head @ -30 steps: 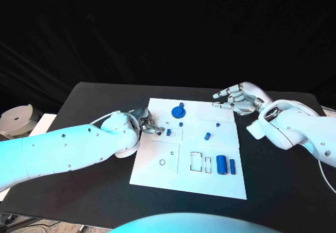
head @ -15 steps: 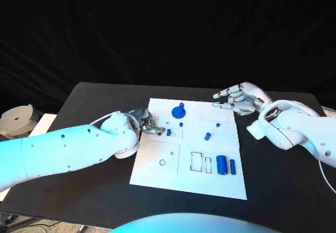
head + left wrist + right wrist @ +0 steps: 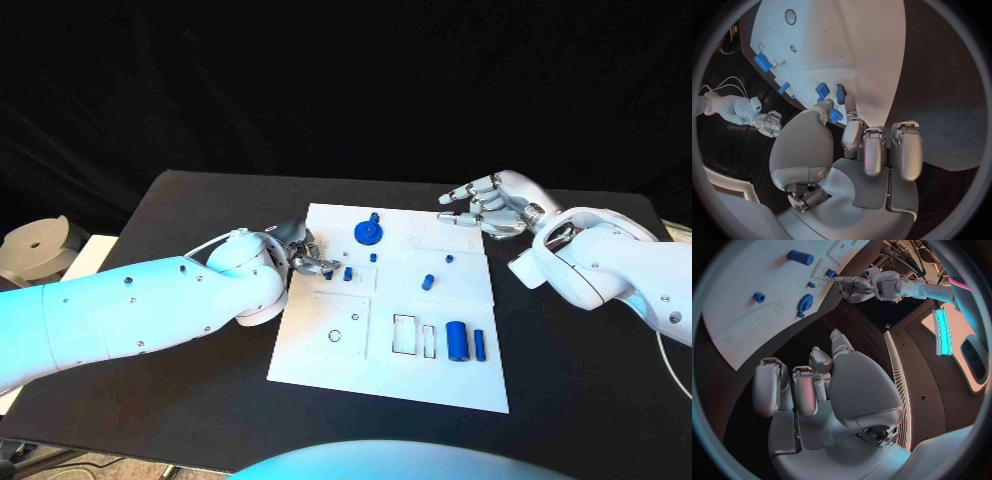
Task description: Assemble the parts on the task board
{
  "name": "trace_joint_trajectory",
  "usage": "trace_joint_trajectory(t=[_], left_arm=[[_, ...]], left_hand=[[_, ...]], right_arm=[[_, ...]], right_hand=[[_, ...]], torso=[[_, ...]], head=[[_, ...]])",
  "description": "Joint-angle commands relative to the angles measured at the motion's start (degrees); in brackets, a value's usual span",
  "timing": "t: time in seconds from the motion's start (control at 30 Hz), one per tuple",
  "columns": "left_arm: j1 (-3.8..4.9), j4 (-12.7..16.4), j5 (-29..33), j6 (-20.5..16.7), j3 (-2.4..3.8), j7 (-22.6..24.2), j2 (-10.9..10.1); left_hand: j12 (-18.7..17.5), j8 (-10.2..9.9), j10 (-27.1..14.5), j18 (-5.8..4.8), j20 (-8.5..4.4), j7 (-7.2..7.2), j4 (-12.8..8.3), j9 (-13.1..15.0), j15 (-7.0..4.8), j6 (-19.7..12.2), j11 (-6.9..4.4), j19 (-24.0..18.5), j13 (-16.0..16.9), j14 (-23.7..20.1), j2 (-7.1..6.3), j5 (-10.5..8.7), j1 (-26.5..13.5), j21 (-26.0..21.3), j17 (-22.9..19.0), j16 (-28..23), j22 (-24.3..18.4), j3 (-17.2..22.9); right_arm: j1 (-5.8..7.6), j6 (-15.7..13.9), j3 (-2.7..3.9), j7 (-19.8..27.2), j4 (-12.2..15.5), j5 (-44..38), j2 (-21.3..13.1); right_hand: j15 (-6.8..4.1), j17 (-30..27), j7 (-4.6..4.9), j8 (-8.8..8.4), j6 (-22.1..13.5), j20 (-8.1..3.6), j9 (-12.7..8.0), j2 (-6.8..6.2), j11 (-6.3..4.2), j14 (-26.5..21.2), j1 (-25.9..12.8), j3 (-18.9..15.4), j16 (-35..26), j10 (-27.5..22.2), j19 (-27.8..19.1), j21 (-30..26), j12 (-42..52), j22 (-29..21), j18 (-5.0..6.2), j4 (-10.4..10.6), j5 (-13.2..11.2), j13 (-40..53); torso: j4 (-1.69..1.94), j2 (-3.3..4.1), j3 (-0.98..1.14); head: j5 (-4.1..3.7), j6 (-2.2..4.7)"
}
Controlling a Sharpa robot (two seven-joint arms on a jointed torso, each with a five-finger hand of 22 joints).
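Observation:
The white task board (image 3: 387, 350) lies mid-table. My left hand (image 3: 306, 257) sits over its far left part, thumb and a finger (image 3: 849, 107) holding nothing. Right beside those fingertips are a blue peg (image 3: 346, 271) and a blue block (image 3: 822, 90). A blue gear (image 3: 368, 232) stands near the board's far edge. My right hand (image 3: 490, 206) hovers off the board's far right corner, its fingers loosely bent and holding nothing (image 3: 811, 385).
Two more small blue pieces (image 3: 427, 281) (image 3: 449, 258) stand mid-board. A blue cylinder (image 3: 456, 340) and a thin blue bar (image 3: 479, 344) lie near the front right, beside two rectangular slots (image 3: 413, 334). A grey round object (image 3: 35, 243) sits off the table's left.

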Motion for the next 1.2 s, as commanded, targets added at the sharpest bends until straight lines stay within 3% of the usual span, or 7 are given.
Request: trace_joint_trajectory(t=[0.03,0.63,0.87,1.03,1.2], left_arm=[[0.00,0.0,-0.5,-0.6,0.09,-2.3,0.1],[0.01,-0.4,-0.1,0.9,0.34,-2.3,0.6],[0.01,-0.4,0.6,2.0,0.35,-2.2,0.6],[0.01,-0.4,0.7,2.5,0.35,-2.2,0.6],[0.01,-0.5,0.7,2.9,0.35,-2.2,0.7]], left_hand=[[0.3,0.2,0.2,-1.13,-0.31,0.08,0.0,-0.1,-0.47,0.4,-0.18,6.0,0.1,6.0,0.03,0.33,-0.5,0.2,15.1,0.2,14.8,-0.4],[0.3,0.2,0.2,-1.15,-0.33,0.03,0.0,-0.1,-0.48,0.4,-0.21,6.0,0.1,6.0,0.20,0.36,-0.8,0.2,15.1,0.2,14.8,-0.4],[0.4,0.2,0.2,-1.16,-0.47,-0.20,-0.6,-0.4,-0.67,0.3,-0.43,6.0,0.1,6.0,1.65,0.43,3.4,0.3,15.1,0.2,14.9,2.2],[0.2,0.2,0.2,-1.11,-0.62,-0.38,-2.3,-0.6,-0.85,-0.2,-0.62,5.9,0.0,6.0,2.59,0.41,8.6,0.1,15.1,0.2,14.8,5.3],[0.2,0.4,0.1,-1.10,-0.61,-0.27,-2.8,-0.6,-0.78,-0.4,-0.54,5.9,0.0,6.0,2.31,0.23,10.4,0.0,15.1,0.2,14.8,7.1]], right_arm=[[-0.01,0.4,0.00,0.5,0.0,-0.3,0.1],[-0.01,0.5,0.00,0.5,0.0,-0.3,0.1],[-0.01,0.5,0.00,0.5,0.0,-0.3,0.1],[-0.01,0.5,0.00,0.5,0.0,-0.3,0.1],[-0.01,0.5,0.00,0.5,0.0,-0.3,0.1]], right_hand=[[-0.50,9.1,-0.02,-0.17,0.4,-0.19,0.0,0.13,-0.12,4.5,-0.4,-0.2,-0.3,-0.3,-0.3,-0.3,0.0,0.0,0.89,0.0,0.3,-0.1],[-0.50,9.1,-0.02,-0.17,0.4,-0.19,0.0,0.13,-0.12,4.5,-0.4,-0.2,-0.3,-0.3,-0.3,-0.3,0.0,0.0,0.89,0.0,0.3,-0.1],[-0.50,9.1,-0.02,-0.17,0.4,-0.19,0.0,0.13,-0.12,4.5,-0.4,-0.2,-0.3,-0.3,-0.3,-0.3,0.0,0.0,0.89,0.0,0.3,-0.1],[-0.50,9.1,-0.02,-0.17,0.4,-0.19,0.0,0.13,-0.12,4.5,-0.4,-0.2,-0.3,-0.3,-0.3,-0.3,0.0,0.0,0.89,0.0,0.3,-0.1],[-0.50,9.1,-0.02,-0.17,0.4,-0.19,0.0,0.13,-0.12,4.5,-0.4,-0.2,-0.3,-0.3,-0.3,-0.3,0.0,0.0,0.89,0.0,0.3,-0.1]], torso=[[-0.03,0.04,0.00],[-0.01,0.00,0.03],[-0.03,-0.01,0.03],[-0.01,0.00,0.02],[-0.05,0.04,0.02]], head=[[-0.01,0.04],[-0.09,-0.02],[-0.11,0.00],[-0.10,0.08],[-0.08,0.12]])
